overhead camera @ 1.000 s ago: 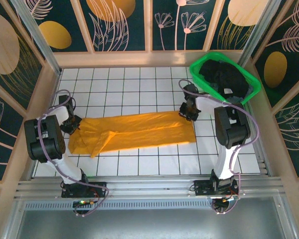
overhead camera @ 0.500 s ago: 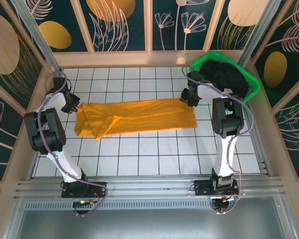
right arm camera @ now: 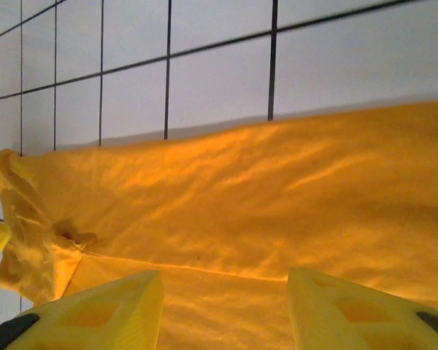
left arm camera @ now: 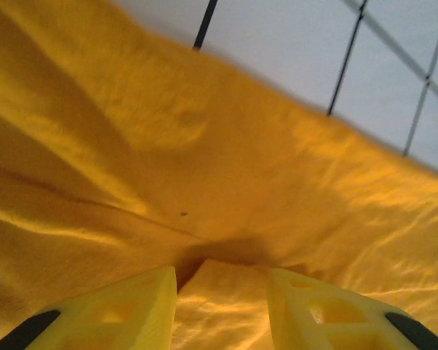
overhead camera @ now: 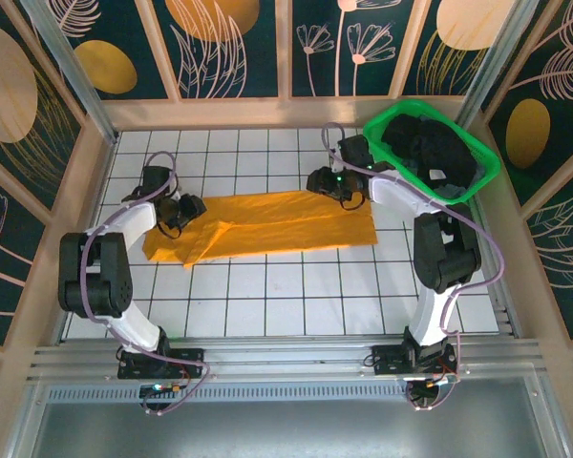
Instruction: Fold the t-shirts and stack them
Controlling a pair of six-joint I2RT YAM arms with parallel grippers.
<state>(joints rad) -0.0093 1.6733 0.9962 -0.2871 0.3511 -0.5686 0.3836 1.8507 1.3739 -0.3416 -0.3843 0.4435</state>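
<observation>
The orange-yellow t-shirt (overhead camera: 277, 224) lies flat as a long strip across the white tiled table, folded lengthwise. My left gripper (overhead camera: 189, 210) hovers over its left end, where a sleeve flap overlaps. In the left wrist view the gripper (left arm camera: 223, 281) is open, and a raised fold of the shirt (left arm camera: 204, 146) lies between its yellow fingers. My right gripper (overhead camera: 317, 181) is over the shirt's back edge, inward from its right end. The right wrist view has that gripper (right arm camera: 225, 292) open low over the cloth (right arm camera: 277, 182), with nothing pinched.
A green plastic basket (overhead camera: 485, 162) holding dark clothes (overhead camera: 430, 148) stands at the back right, close behind the right arm. Wooden walls ring the table. Bare tiles (overhead camera: 267, 296) stretch in front of the shirt towards the arm bases.
The shirt slid away from the bases, then stayed put. Both grippers left its outer ends and moved inward over the cloth, the left rightward, the right leftward.
</observation>
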